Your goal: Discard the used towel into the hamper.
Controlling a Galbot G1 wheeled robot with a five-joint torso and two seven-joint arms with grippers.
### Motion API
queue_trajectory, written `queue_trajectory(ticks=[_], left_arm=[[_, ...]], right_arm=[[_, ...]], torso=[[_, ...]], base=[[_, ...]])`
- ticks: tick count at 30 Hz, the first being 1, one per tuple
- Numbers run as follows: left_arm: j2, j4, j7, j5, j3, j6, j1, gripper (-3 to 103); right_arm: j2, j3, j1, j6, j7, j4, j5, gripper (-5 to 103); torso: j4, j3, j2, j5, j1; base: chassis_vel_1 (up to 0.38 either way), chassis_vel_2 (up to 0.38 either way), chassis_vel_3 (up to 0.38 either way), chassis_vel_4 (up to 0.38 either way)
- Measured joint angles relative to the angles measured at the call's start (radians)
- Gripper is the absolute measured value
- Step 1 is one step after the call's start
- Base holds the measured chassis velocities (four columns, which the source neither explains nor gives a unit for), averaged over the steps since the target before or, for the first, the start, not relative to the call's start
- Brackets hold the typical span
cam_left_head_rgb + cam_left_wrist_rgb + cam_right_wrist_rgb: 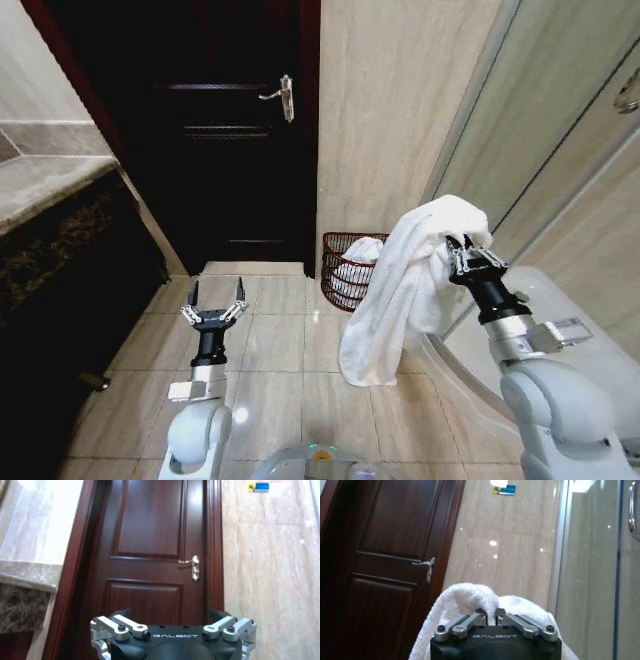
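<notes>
The used towel, a white terry cloth bundle (405, 290), hangs from your right claw (468, 250), whose fingers are pinched shut on a fold near its top; the right wrist view confirms the fingertips (481, 612) closed into the cloth (465, 596). The towel's long axis runs vertically, its free end pointing down and just short of the tiled floor (280, 340). The hamper, a dark reddish-brown open-weave wire basket (345, 243), stands on the floor against the beige marble wall (400, 110), beyond the towel and to its left, with white cloth already inside. Judged from here, the hamper lies forward, leftward and lower than the right claw, so that arm is plainly the nearer. Your left claw (213, 310) hovers well above the floor before the dark wooden door (230, 130), fingers spread wide and empty (172, 630).
</notes>
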Motion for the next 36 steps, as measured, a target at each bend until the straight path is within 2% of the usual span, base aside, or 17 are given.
queue_trajectory(ticks=[7,11,16,36], left_arm=[[0.016,-0.028,0.011,-0.001,-0.006,0.069,0.002,100],[0.008,-0.076,-0.006,-0.005,0.003,0.155,-0.003,100],[0.015,-0.092,-0.024,-0.005,0.006,0.189,-0.024,100],[-0.001,-0.118,-0.029,0.013,-0.006,0.194,0.008,100]], right_arm=[[-0.008,0.014,-0.002,-0.001,0.007,0.005,0.009,7],[-0.020,0.017,0.001,-0.006,0.013,0.005,0.023,7],[-0.021,0.017,0.003,-0.008,0.016,-0.007,0.042,7],[-0.054,0.017,0.056,-0.004,0.011,-0.038,0.083,7]], torso=[[0.0000,0.017,0.025,-0.0001,0.008],[0.0001,0.030,0.045,0.0000,0.015],[0.0000,0.043,0.066,0.0000,0.023],[0.0000,0.090,0.142,0.0000,0.053]], base=[[0.000,0.000,0.000,0.000],[0.000,0.000,0.000,0.000],[0.000,0.000,0.000,0.000],[0.000,0.000,0.000,0.000]])
